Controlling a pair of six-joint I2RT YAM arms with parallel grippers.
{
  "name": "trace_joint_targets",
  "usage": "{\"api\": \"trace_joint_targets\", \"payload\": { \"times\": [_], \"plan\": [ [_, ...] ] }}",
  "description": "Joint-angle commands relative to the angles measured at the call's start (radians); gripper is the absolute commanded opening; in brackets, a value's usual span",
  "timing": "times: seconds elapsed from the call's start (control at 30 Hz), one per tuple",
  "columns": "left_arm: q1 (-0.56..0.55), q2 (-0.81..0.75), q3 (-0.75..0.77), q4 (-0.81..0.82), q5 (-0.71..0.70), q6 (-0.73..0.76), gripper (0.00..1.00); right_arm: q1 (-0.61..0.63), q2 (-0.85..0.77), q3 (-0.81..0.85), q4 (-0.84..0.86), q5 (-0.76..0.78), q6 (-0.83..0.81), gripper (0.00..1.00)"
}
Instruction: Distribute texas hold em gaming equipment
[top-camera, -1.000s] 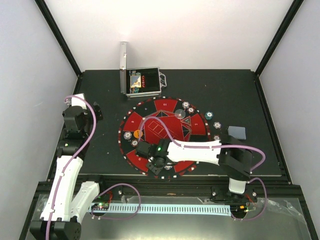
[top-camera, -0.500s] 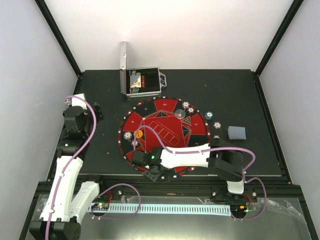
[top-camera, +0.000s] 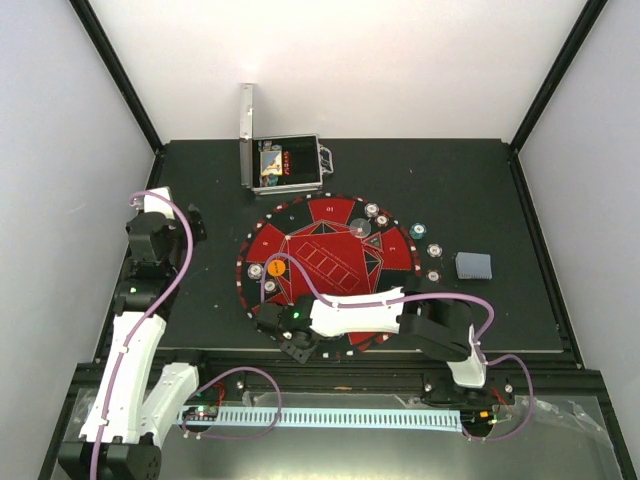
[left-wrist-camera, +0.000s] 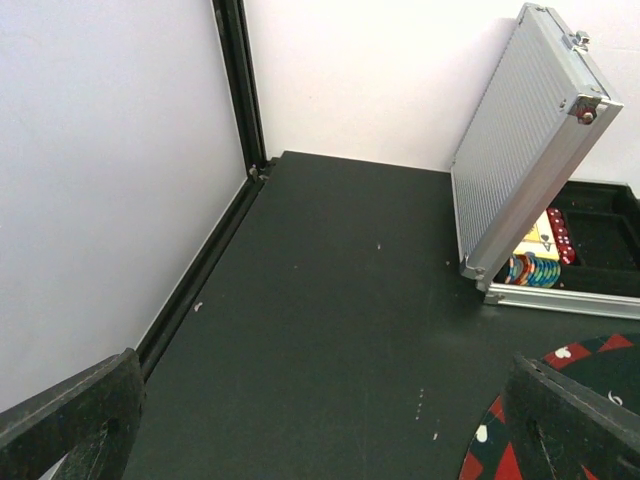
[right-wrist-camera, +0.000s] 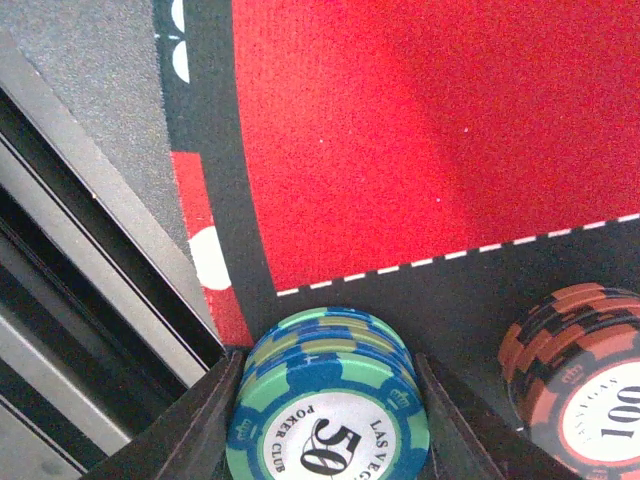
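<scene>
My right gripper (top-camera: 290, 337) is low over the near-left rim of the round mat (top-camera: 325, 262). In the right wrist view it (right-wrist-camera: 326, 415) is shut on a stack of teal "50" poker chips (right-wrist-camera: 330, 385), one finger on each side. A brown-red "100" chip stack (right-wrist-camera: 585, 370) stands just right of it on the mat. Other chip stacks (top-camera: 382, 221) ring the mat's far right, and one (top-camera: 257, 270) sits beside an orange disc (top-camera: 276, 268) at the left. The grey-blue card deck (top-camera: 473, 265) lies right of the mat. My left gripper (left-wrist-camera: 320, 425) is open and empty at the table's left.
The open silver case (top-camera: 285, 165) stands behind the mat, and the left wrist view (left-wrist-camera: 535, 160) shows chips (left-wrist-camera: 530, 270) inside it. The table's front rail (right-wrist-camera: 90, 300) runs close beside the right gripper. White walls enclose the table.
My right gripper has moved left and toward the near edge of the mat, from its near middle to the near-left rim. The left arm has not moved.
</scene>
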Motion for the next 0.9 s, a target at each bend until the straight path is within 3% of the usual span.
{"api": "trace_joint_targets", "payload": {
  "times": [0.0, 0.87],
  "plan": [
    [-0.006, -0.014, 0.018, 0.006, 0.009, -0.005, 0.99, 0.002, 0.022, 0.041, -0.001, 0.032, -0.001, 0.39],
    [-0.010, -0.013, 0.018, 0.008, 0.005, -0.004, 0.99, -0.021, 0.033, 0.038, -0.012, 0.042, 0.016, 0.43]
  ]
}}
